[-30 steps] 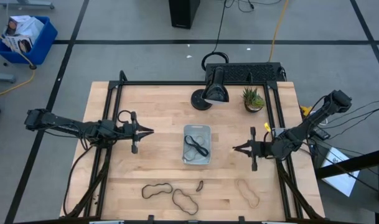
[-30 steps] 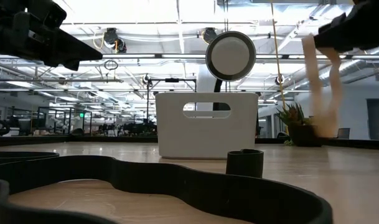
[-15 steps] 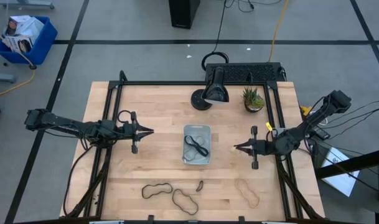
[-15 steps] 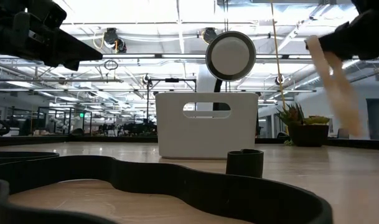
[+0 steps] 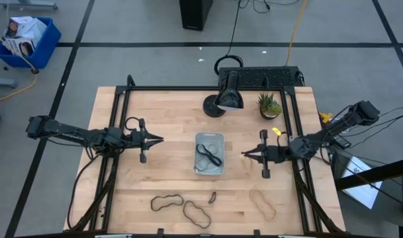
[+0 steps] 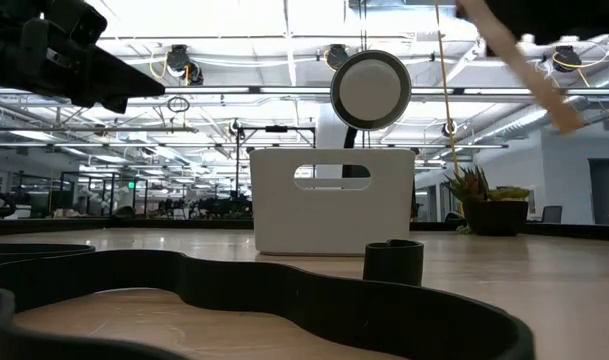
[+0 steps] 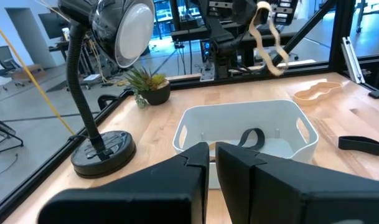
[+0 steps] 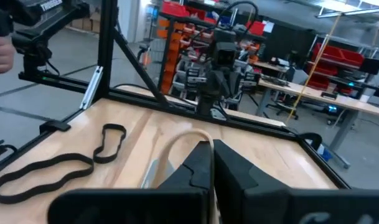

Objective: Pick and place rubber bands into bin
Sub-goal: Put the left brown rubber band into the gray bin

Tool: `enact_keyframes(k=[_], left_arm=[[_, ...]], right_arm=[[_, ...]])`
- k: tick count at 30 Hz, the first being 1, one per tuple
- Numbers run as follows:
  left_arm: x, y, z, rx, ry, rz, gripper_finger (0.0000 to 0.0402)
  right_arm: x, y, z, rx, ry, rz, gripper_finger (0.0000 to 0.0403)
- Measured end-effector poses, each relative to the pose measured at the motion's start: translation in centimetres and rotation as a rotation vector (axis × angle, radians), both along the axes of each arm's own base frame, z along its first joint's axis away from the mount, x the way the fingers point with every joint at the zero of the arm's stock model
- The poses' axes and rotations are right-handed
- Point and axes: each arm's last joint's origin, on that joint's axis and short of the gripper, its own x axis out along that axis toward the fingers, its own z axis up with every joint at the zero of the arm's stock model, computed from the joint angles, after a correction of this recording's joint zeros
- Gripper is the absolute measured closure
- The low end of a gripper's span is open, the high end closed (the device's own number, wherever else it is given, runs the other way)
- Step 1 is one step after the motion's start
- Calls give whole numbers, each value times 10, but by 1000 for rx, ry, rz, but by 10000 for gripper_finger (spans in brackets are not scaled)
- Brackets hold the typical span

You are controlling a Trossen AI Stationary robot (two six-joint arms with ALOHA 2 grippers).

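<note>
The clear bin (image 5: pixel 209 153) stands mid-table with a dark rubber band (image 5: pixel 208 155) inside; it also shows in the left wrist view (image 7: pixel 245 127). Two dark bands (image 5: pixel 167 201) (image 5: pixel 197 213), a tiny dark piece (image 5: pixel 212 197) and a tan band (image 5: pixel 263 204) lie flat near the table's near edge. My right gripper (image 5: pixel 244 154) is just right of the bin, shut on another tan band (image 7: pixel 267 37). My left gripper (image 5: pixel 160 139) is shut and empty, left of the bin. My right gripper pinches the tan band between its two fingers at one end of the loop (image 8: pixel 198 135). The fingers lie about level and point toward the table's left. The rest of the band (image 6: pixel 524 60) hangs slack and wavy below the fingers, clear of the table.
A black desk lamp (image 5: pixel 227 96) and a small potted plant (image 5: pixel 269 104) stand at the table's far side behind the bin. A black frame rail (image 5: pixel 294 132) runs along the table's right side. A blue crate (image 5: pixel 22 39) sits on the floor, off the table.
My right gripper has gone toward the table's left, closer to the bin, and up, still shut on the tan band. The band has risen with it and swung from hanging straight down to a slant.
</note>
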Motion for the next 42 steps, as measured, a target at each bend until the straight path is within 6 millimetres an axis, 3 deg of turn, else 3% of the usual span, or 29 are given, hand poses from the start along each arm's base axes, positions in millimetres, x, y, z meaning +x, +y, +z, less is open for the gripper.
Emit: enact_keyframes(k=[12,19,36,42], left_arm=[[0,0,0,0,-3,0,364],[0,0,0,0,-2,1,364],[0,0,0,1,4,1,364],[0,0,-1,1,5,1,364]], right_arm=[[74,-9,17,-41,90,37,403],[105,-19,13,-54,140,29,403],[128,-39,-41,29,384,-53,402],[127,-39,-40,77,384,-62,347]])
